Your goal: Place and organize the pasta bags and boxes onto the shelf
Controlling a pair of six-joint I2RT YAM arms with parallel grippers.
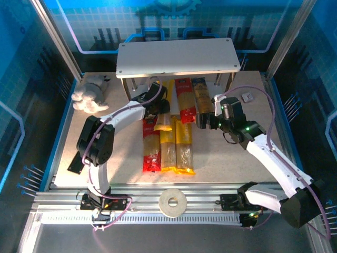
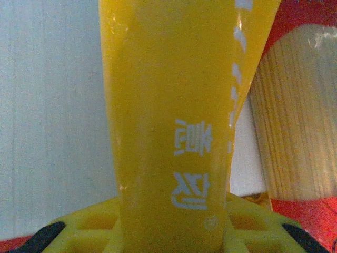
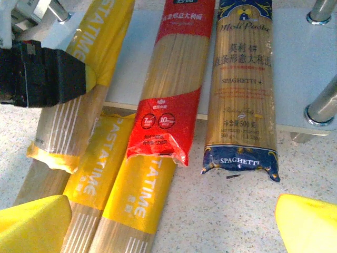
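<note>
Left end effector [image 1: 157, 101] clamped on yellow pack [image 2: 168, 105], white lettering, far end over shelf [image 3: 300, 63] lower board. Right end effector [image 1: 202, 122] wide open, empty.

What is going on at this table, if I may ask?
The left gripper is shut on a yellow pack, its far end over the shelf's lower board. A red pack and a blue-ended pack lie partly on it. The right gripper hangs open near them. Three other packs lie on the table.
</note>
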